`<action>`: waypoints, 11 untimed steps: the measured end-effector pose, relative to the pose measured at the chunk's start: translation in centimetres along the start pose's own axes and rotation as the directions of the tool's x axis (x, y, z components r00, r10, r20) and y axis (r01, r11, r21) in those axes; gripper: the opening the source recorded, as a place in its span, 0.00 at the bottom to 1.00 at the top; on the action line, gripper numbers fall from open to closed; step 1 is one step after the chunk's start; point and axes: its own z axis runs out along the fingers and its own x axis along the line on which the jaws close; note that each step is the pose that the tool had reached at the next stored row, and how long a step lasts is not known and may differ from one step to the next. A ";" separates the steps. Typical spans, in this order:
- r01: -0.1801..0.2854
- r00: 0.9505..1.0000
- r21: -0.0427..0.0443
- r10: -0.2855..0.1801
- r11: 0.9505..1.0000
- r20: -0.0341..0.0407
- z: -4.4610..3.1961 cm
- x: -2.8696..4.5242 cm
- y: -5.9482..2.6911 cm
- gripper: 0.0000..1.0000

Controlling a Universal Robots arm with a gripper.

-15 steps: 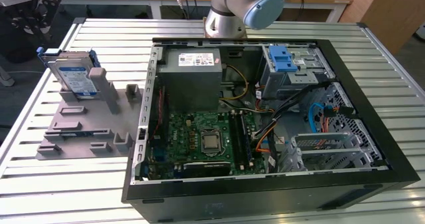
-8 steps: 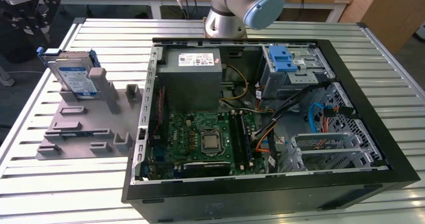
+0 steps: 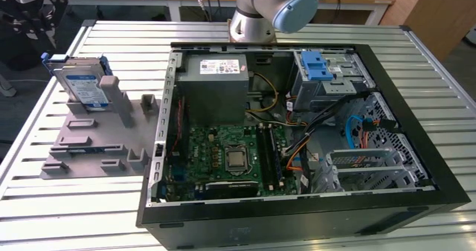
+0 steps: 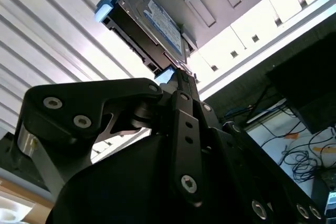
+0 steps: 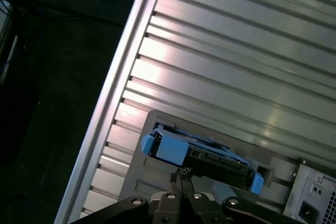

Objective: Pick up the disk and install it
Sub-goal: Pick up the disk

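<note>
While the exterior view has the disk (image 3: 80, 86) standing on edge in a grey holder (image 3: 82, 162), just to the exterior view's left of the open computer case (image 3: 297, 223), the second wrist view shows the gripper (image 4: 180, 77) with jaws drawn together, holding nothing. The first wrist view looks down on the disk's blue-edged top, the fingertips (image 5: 181, 173) meeting.

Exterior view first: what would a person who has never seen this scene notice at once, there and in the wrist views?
The open computer case dominates the exterior view, lying on the slatted table with its boards and cables bared. At the exterior view's left the disk stands on edge in a grey holder. In the first wrist view the gripper points at the disk from close by.
</note>
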 end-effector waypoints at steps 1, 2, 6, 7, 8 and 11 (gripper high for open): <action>0.014 1.000 0.000 -0.014 1.000 -0.001 0.00 0.00 0.00 0.11; 0.027 1.000 0.001 -0.027 1.000 -0.001 0.00 0.00 0.00 0.11; 0.082 0.997 0.002 -0.082 0.997 -0.004 0.00 0.00 0.00 0.11; 0.097 0.995 0.003 -0.097 0.995 -0.005 0.00 0.00 0.00 0.11; 0.110 0.994 0.003 -0.110 0.994 -0.005 0.00 0.00 0.00 0.11; 0.149 0.989 0.004 -0.149 0.989 -0.007 0.00 0.00 0.00 0.11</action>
